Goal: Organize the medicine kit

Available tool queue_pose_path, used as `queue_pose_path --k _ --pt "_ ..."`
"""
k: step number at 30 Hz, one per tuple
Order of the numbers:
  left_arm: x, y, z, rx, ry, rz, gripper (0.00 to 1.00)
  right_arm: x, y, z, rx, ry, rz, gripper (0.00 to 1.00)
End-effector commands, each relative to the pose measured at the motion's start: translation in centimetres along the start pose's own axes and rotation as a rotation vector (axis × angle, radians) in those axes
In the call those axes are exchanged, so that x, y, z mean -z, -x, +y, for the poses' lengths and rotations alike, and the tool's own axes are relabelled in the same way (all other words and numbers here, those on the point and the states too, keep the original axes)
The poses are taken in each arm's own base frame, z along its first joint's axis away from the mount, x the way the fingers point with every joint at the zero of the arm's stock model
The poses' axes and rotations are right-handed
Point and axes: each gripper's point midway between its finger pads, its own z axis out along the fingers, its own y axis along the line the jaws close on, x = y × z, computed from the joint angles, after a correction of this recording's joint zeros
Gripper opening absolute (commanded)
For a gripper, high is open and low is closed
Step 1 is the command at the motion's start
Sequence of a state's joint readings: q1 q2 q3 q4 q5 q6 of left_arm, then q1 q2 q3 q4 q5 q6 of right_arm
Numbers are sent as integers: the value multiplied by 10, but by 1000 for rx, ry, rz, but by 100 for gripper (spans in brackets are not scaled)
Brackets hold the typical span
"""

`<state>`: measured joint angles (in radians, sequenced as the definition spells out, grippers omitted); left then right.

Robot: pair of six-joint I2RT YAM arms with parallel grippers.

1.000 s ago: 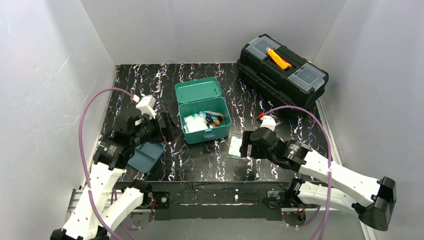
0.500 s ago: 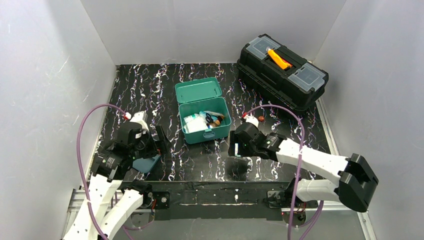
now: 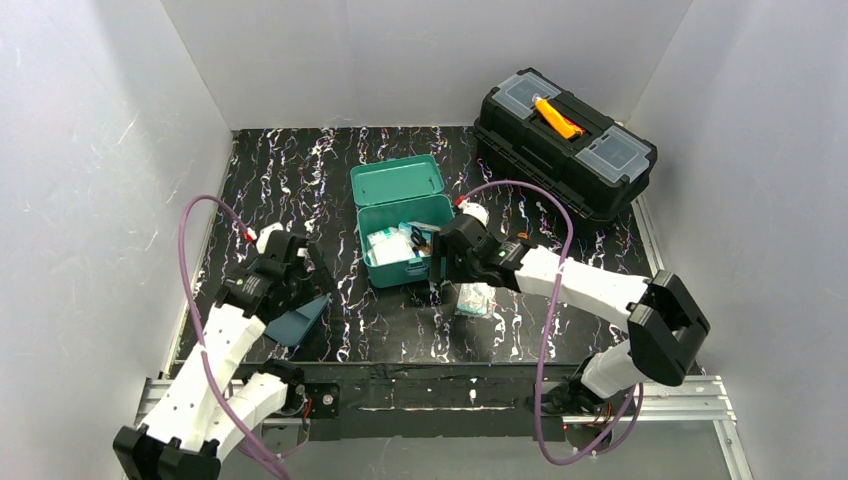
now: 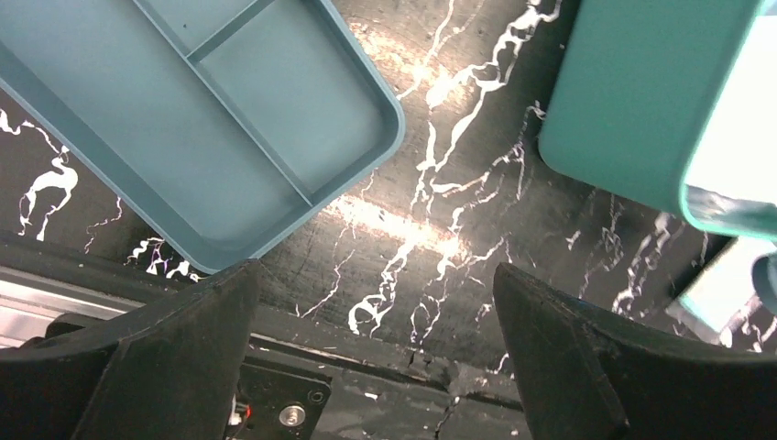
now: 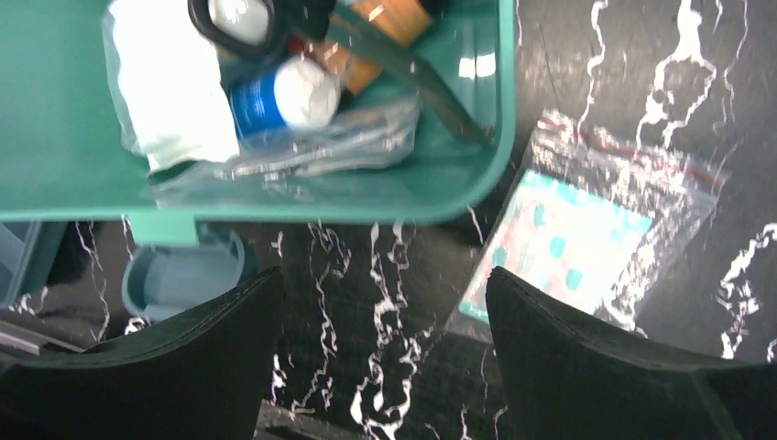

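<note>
The right hand (image 5: 382,284) has swung from the packet (image 5: 586,238) to the box (image 5: 302,203) just ahead, wide open and empty. The packet lies beside it on the counter (image 3: 400,325), unpacked. The left hand (image 4: 376,275), open and empty, hovers by the tray (image 4: 211,119).

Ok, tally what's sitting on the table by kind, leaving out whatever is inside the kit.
medicine kit box: 1
inner tray: 1
zip bag packet: 1
black toolbox: 1
small orange item: 1
Total: 5

White arms (image 3: 590,285), black joints (image 3: 668,325), purple cables (image 3: 547,335)
</note>
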<state>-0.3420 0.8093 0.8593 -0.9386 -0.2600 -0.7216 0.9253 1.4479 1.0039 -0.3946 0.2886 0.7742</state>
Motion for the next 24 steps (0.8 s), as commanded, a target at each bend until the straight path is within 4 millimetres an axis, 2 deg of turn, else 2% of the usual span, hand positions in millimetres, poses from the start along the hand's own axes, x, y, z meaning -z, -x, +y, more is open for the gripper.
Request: queue_pose_path --k 1,11,14,18,24 --pt "-22 5 6 69 100 -10 98 -6 42 15 -14 24 -86 87" --pt "-66 10 -5 127 195 44 98 -28 83 17 -7 36 -129 86" --pt "-77 11 -7 141 211 66 98 -36 89 14 1 29 -119 86" --pt "-93 11 -5 152 249 93 98 -35 91 10 5 33 -120 86" --pt "-117 11 -5 165 284 143 97 -18 86 1 6 45 -143 86"
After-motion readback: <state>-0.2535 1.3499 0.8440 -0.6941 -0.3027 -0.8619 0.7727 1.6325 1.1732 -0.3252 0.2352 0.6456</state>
